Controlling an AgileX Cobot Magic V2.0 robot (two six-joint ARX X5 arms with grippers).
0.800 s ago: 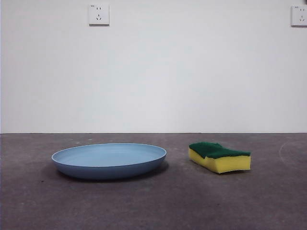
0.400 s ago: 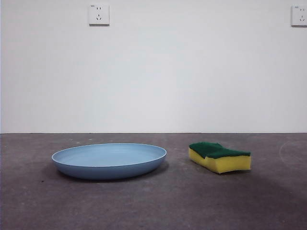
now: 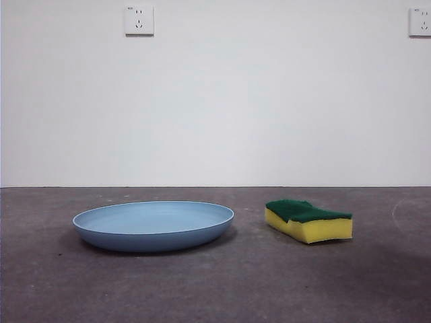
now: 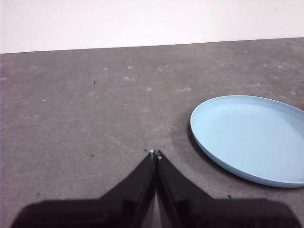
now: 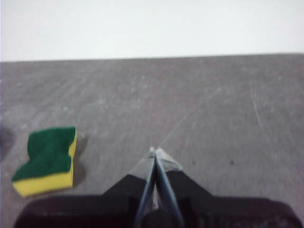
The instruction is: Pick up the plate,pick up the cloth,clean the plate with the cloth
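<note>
Grey table [image 3: 215, 289]: plate [image 4: 251, 137] beside left gripper [image 4: 155, 153], cloth [image 5: 46, 160] beside right gripper [image 5: 155, 151]; both pressed together.

The plate [image 3: 153, 225] looks like smooth plastic with a matt, light-blue finish; its surface shows only a soft sheen and no sharp reflections. The cloth [image 3: 308, 220] is in fact a sponge: the lower yellow part seems a soft foam, and the dark green top is a rough, fibrous scouring layer without any shine. The table [image 3: 215, 289] has a dull grey surface, a little rough and speckled, with pale scratches and small spots. The far wall [image 3: 269, 101] is plain white and matt. Two sockets [image 3: 139, 20] on it look like smooth white plastic.
</note>
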